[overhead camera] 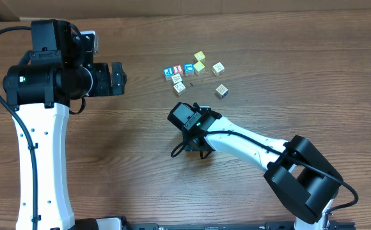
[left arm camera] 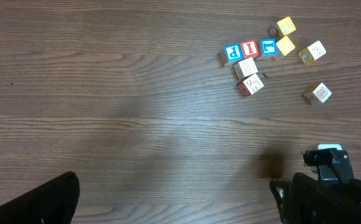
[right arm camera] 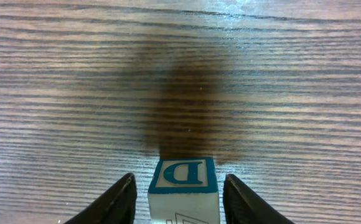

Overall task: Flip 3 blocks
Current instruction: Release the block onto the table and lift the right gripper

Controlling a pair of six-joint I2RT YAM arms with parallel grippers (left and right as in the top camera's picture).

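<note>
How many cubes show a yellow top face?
2. The far yellow cube lies at the cluster's back edge; the near yellow cube sits just before it, beside a blue-faced cube. The right arm may hide more.

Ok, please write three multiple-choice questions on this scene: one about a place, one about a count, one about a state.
1. Where is the block with the blue D? A) beside the red I block B) between the fingers of the right gripper C) on another block
2. How many plain yellow cubes are there? A) two B) four C) none
3. How is the left gripper? A) gripping a block B) open and empty C) shut and empty
Answers: 1 B, a finger stands on each side of it; 2 A, both show in the left wrist view; 3 B, its fingers stand apart with nothing between.
</note>
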